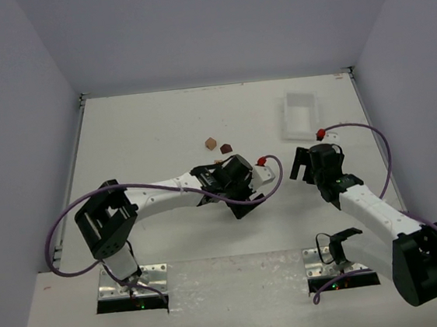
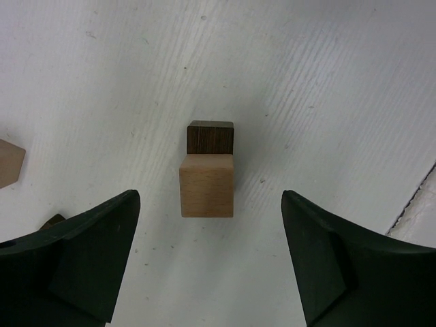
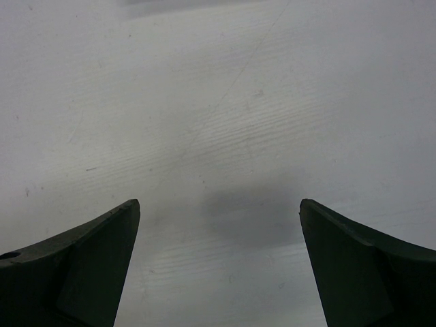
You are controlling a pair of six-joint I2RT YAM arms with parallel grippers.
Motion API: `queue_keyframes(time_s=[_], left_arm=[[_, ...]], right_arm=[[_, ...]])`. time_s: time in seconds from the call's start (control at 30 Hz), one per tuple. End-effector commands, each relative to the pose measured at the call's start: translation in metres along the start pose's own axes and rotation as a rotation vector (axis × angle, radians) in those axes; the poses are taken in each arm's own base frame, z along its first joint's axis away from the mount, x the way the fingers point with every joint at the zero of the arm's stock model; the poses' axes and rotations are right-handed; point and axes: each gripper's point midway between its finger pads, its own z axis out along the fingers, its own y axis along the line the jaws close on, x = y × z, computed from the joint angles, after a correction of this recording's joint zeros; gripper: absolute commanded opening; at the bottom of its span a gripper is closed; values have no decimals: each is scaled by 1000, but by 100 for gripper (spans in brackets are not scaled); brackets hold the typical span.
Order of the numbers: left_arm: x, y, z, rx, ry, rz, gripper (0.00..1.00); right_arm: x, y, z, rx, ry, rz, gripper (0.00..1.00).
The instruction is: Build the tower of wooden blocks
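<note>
In the left wrist view a light tan block (image 2: 206, 185) shows together with a dark brown block (image 2: 210, 137). Whether it rests on the dark one I cannot tell. My left gripper (image 2: 210, 204) is open, a finger on each side of the tan block and touching neither block. From above, this gripper (image 1: 221, 175) hides that pair. Two more blocks, a light brown one (image 1: 211, 142) and a dark one (image 1: 225, 148), lie just beyond it. My right gripper (image 3: 219, 201) is open over bare table, right of centre (image 1: 303, 166).
A white plastic tray (image 1: 286, 117) sits at the back right. Another tan block (image 2: 9, 162) and a brown corner (image 2: 52, 221) show at the left edge of the left wrist view. Purple cables loop beside both arms.
</note>
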Motion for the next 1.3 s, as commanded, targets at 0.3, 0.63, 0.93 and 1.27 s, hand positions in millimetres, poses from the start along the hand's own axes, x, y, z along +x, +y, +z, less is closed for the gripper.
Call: queue_keyframes(time_s=[0.3, 0.63, 0.93, 1.27], left_arm=[[-105, 32, -101, -179, -478, -140, 100], [-54, 192, -154, -563, -720, -984, 100], [48, 263, -197, -811, -736, -1317, 100], [90, 264, -201, -871, -736, -1387, 100]], right_arm=[[-26, 16, -3, -64, -70, -1, 99], [-36, 75, -19, -353, -70, -75, 99], [-48, 201, -35, -480, -28, -312, 99], [-25, 285, 20, -281, 73, -418, 99]])
